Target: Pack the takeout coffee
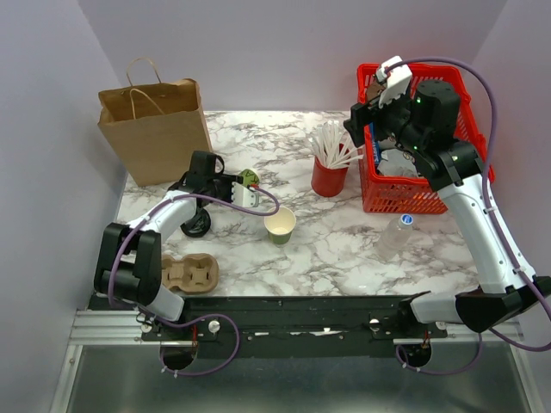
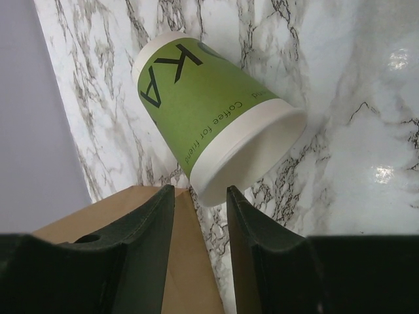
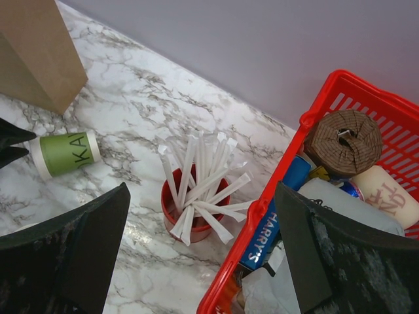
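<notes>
Jaws on left gripper stand half open and empty, tips just short of the rim of the cup; probably lined up to pinch the rim wall, as the body looks too wide for them. Right gripper gapes wide, empty, over the basket edge, clear of the work. Cup lies lidless on its side near the bag, long axis flat on the marble, mouth toward left gripper, base toward the red cup.

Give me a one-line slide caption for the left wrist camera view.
Lidless green paper cup lying on its side on the marble table, just beyond the open left gripper.
</notes>
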Controlling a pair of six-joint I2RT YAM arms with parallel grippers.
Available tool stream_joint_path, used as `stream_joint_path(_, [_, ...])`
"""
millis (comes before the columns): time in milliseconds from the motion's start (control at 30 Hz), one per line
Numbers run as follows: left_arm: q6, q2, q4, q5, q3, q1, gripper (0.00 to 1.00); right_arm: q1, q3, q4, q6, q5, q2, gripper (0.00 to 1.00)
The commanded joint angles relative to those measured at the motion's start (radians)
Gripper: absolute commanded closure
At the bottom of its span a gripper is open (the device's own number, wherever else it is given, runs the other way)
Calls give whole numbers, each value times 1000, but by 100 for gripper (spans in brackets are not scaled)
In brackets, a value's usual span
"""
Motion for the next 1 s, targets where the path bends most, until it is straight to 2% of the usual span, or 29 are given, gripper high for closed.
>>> stream_joint_path(0, [0,16,36,8,4,4,57,-5,-4,23,-4,15,4,0])
stream_joint_path(467, [-148,36,124,-33,-2,4,85,-5,-7,32,16,4,15,0])
stream_joint_path(600, [-205,16,130,-30,10,4,100,-5,-4,32,22,0,18,0])
stream_joint_path(800, [-328,-30,33,-73,93,4,100,-5,-10,32,30,-7,15,0])
stream_joint_path(967, [-532,-51,-195,-137,231,16,100,-5,-28,38,28,-5,4,0])
